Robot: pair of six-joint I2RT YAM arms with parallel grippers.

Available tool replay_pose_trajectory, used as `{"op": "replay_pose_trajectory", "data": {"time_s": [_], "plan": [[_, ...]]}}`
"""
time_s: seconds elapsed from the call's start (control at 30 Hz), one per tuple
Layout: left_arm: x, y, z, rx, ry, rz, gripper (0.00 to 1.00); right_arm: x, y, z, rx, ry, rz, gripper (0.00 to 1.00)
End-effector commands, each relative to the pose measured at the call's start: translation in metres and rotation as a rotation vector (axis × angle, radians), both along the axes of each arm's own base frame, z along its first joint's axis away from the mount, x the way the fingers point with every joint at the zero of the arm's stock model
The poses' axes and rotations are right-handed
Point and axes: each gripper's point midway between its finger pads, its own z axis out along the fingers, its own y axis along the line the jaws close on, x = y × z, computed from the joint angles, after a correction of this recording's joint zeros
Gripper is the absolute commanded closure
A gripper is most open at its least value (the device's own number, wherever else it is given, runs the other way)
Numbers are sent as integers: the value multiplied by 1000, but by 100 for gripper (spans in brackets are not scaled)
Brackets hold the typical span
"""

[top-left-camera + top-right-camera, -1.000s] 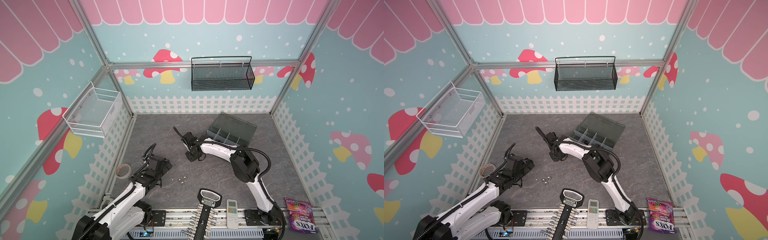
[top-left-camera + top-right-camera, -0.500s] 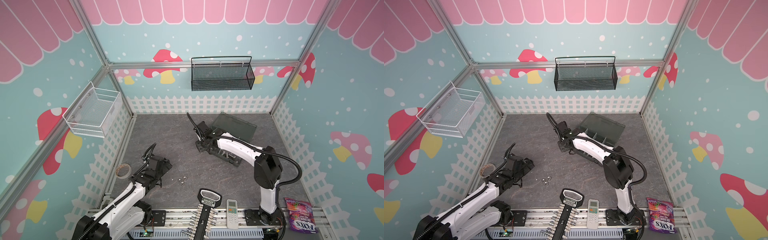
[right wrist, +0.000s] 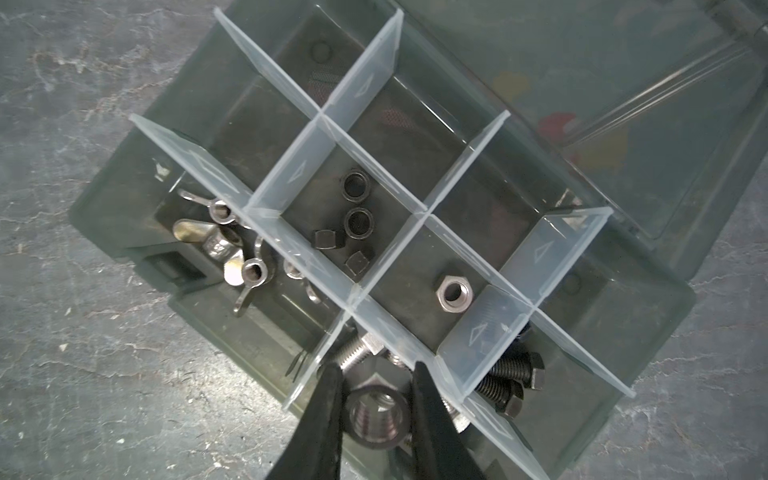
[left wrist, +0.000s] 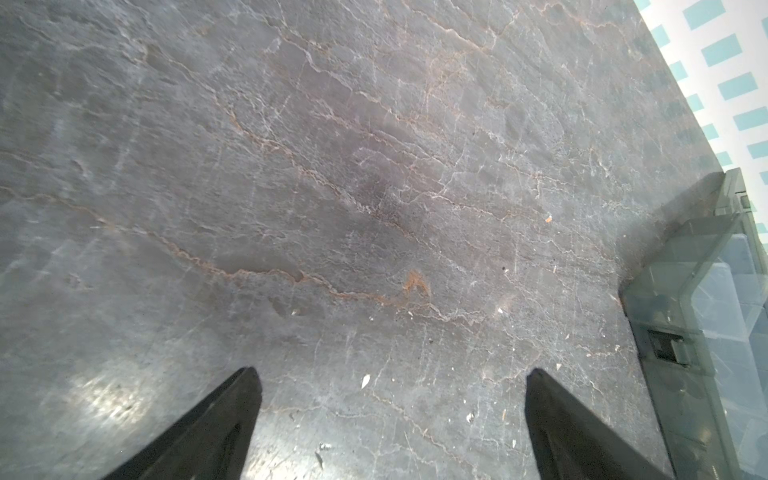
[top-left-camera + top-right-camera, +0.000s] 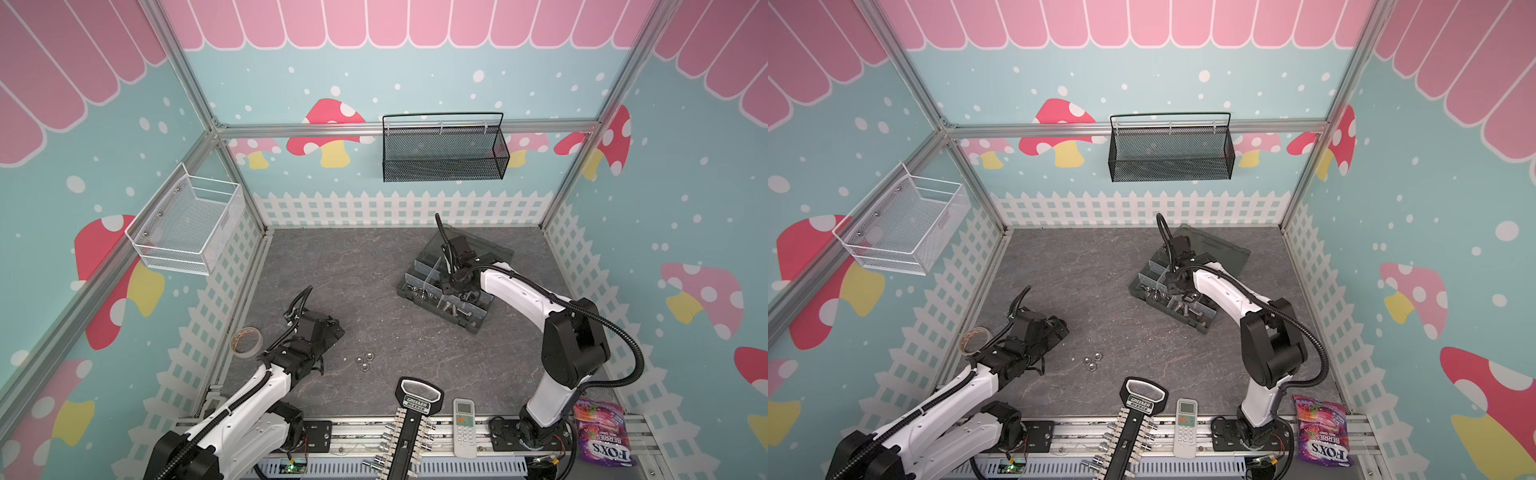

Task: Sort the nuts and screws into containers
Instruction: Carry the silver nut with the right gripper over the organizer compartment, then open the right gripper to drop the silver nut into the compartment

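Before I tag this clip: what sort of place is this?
Probably a staged robot test cell: printed mushroom walls, aluminium frame, left arm and right arm bolted to a rail.

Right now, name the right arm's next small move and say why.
Probably carry the silver nut pinched in the right gripper across the divider to the compartment holding the lone silver hex nut; it appears to hang over the silver bolts instead.
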Motion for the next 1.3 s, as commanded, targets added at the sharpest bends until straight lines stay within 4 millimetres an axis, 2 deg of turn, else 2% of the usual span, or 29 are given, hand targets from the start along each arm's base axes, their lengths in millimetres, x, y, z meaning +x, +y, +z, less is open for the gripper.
{"op": "replay_pose_trajectory", "data": {"time_s": [0.0,0.47,0.7,0.83,1.03,1.27], "plan": [[2,0,1,-25,-7,24,0,2,-10,-2,16,-6,-22,89],[1,1,0,-24,-4,25,0,12,-32,-38,-9,57,-57,83],[2,0,1,-24,-7,25,0,13,-32,-48,-6,80,-57,74],[3,0,1,-21,-6,24,0,11,-30,-54,4,94,-51,72],[3,1,1,-18,-8,25,0,12,-28,-56,14,97,-44,71],[3,1,1,-21,-7,26,0,13,-26,-55,21,96,-37,60]]}}
